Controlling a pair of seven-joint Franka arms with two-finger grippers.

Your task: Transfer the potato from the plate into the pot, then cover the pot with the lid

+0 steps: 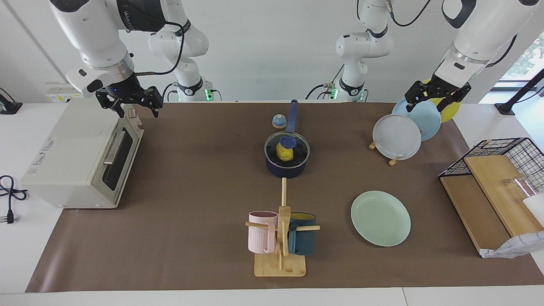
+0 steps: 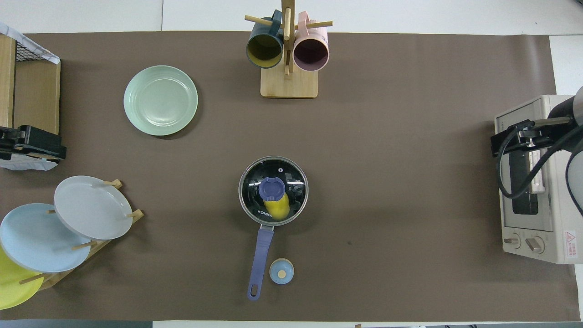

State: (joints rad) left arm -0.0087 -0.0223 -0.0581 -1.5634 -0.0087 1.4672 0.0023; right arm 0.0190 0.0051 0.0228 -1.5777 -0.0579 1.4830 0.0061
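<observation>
Potato [image 1: 285,154], small glossy yellow: I log it inside the dark navy saucepan [image 1: 285,169] under the clear glass lid [image 1: 287,148]. Each view shows both grippers: right gripper [image 1: 135,111], jaws released, over the toaster oven [image 1: 80,155]; left gripper [image 1: 429,103], jaws released, over the racked plates [image 1: 407,128].

place: robotics lab staged as a kitchen | evidence: brown mat [image 1: 191,178] on a white table, bare white walls, two arms at 12 o'clock | props: toaster oven [image 1: 80,155] at 9 o'clock, mug tree [image 1: 281,238] at 6 o'clock, plate rack [image 1: 393,160] at 2 o'clock
</observation>
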